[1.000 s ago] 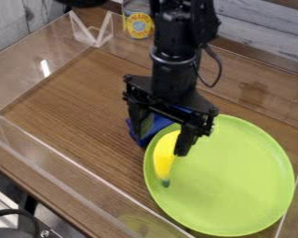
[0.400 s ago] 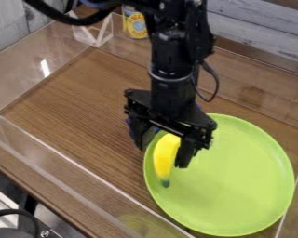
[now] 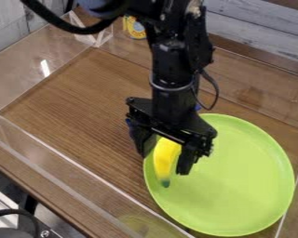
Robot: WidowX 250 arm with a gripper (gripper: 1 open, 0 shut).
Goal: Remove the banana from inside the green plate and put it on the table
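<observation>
Right now the banana (image 3: 166,161) lies inside the green plate (image 3: 245,181), close to the plate's left rim. It is small, yellow and curved, with a dark tip at its low end. Its skin looks smooth and a bit shiny, like plastic.

Over it hangs the gripper (image 3: 171,153), pointing straight down. Its two black fingers (image 3: 190,156) stand wide apart, one on each side of the banana's top part. The banana sits in the gap between them. They are not squeezed on it, and I cannot tell if a finger touches it. The left finger is near the plate's rim, and I cannot tell if it is inside or just outside.

The plate is big, round and lime green, with a low edge all around. It looks smooth and shiny too.

A bit of a blue block (image 3: 138,131) peeks out behind the gripper, just beside the plate.

The black arm (image 3: 177,56) goes up from the gripper, with a thin cable hanging at its side.

All of this rests on the table (image 3: 77,102), which is brown with wood lines. Clear plastic walls (image 3: 52,181) stand along its edges.
</observation>
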